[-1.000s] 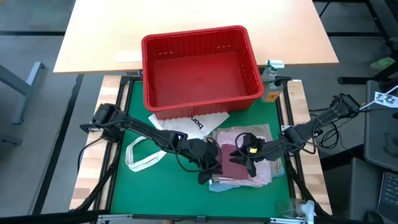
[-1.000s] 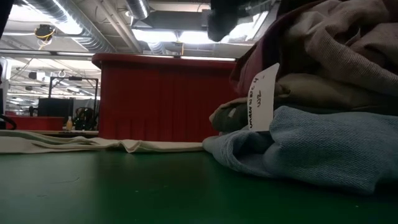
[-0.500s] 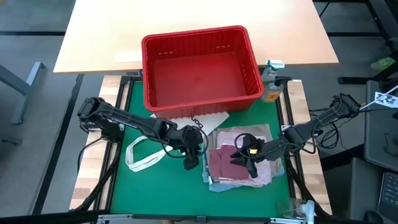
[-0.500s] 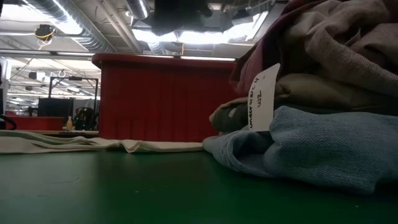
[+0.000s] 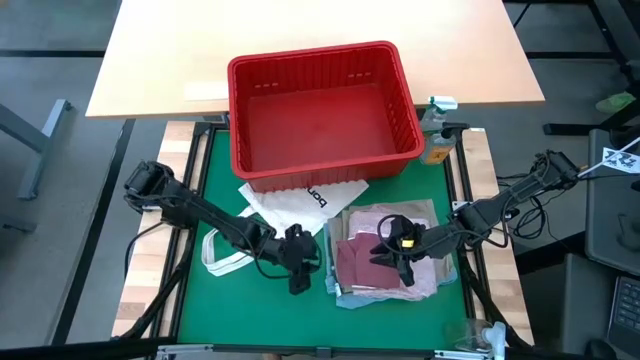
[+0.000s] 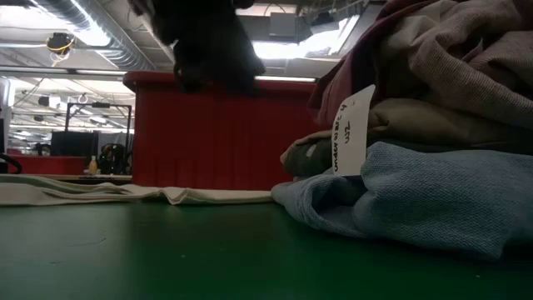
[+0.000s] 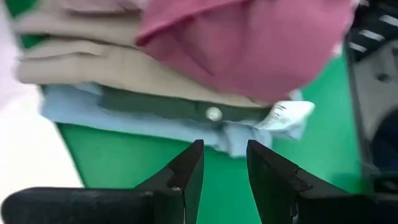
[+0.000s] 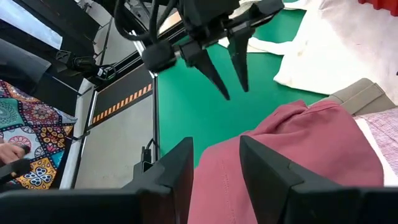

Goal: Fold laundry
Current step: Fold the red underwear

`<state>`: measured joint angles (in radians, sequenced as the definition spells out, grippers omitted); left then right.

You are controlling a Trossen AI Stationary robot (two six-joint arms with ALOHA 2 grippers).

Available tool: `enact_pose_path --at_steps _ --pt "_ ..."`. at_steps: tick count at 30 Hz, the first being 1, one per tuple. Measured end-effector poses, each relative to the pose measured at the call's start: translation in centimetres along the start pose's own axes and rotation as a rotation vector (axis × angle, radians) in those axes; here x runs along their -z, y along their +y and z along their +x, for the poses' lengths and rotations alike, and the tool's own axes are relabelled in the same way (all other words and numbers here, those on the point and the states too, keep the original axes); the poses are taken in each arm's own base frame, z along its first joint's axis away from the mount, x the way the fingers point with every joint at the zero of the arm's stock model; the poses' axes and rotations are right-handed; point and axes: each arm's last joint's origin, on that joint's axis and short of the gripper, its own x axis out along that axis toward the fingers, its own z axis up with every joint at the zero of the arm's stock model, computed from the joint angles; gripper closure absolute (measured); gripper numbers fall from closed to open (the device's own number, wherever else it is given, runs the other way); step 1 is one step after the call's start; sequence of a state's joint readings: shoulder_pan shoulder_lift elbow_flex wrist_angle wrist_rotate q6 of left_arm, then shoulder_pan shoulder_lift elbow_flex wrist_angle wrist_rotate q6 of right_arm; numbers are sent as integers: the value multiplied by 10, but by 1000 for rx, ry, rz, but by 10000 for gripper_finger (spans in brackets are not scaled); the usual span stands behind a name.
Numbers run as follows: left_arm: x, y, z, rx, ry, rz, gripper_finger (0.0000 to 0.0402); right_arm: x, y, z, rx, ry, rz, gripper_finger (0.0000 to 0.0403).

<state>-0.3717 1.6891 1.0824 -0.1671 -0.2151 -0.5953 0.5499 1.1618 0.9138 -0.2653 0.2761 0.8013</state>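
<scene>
The laundry is a folded stack [image 5: 385, 262] on the green mat, near right. A maroon garment [image 5: 358, 263] lies on top. Under it the left wrist view shows beige [image 7: 93, 65], dark grey-green [image 7: 155, 106] and light blue [image 7: 124, 121] layers, with a white tag [image 6: 350, 129] at the side. My left gripper [image 5: 298, 276] hangs open over bare mat just left of the stack, its fingers [image 7: 186, 171] pointing at the stack's side with nothing between them. My right gripper [image 5: 393, 262] stands open above the maroon garment [image 8: 280, 143].
A red slotted basket [image 5: 320, 105] stands at the mat's far edge. A white tote bag [image 5: 295, 203] lies flat before it, its loop handles [image 5: 225, 252] reaching the left arm. Bottles [image 5: 438, 125] stand at the far right. Bare green mat [image 5: 250, 315] lies near left.
My left gripper has drawn back from the stack's left edge toward the table's left edge and sunk lower, tipping further down; its jaws keep the same gap. The stack's left side, which it covered, now shows. My right gripper has kept still.
</scene>
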Motion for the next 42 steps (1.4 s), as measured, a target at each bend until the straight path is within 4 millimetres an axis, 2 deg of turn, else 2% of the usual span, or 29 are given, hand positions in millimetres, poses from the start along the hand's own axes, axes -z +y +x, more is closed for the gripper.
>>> enact_pose_path --at_steps 4,12,17,24,34,42 --pt "4 5 5 -105 -82 -13 286 0 0 0 1 0 0 272" --pt "-15 24 9 -146 -181 -93 286 0 -1 0 6 3 -1 272" --pt "-17 34 17 -161 -167 -107 286 0 -1 0 7 3 -2 272" --pt "-13 33 39 -111 -174 48 286 1 -1 0 11 6 -3 272" --pt "-16 34 43 -127 -199 204 286 2 -2 0 24 18 -8 272" --pt "-19 34 43 -121 -225 257 286 2 -2 0 24 18 -8 272"
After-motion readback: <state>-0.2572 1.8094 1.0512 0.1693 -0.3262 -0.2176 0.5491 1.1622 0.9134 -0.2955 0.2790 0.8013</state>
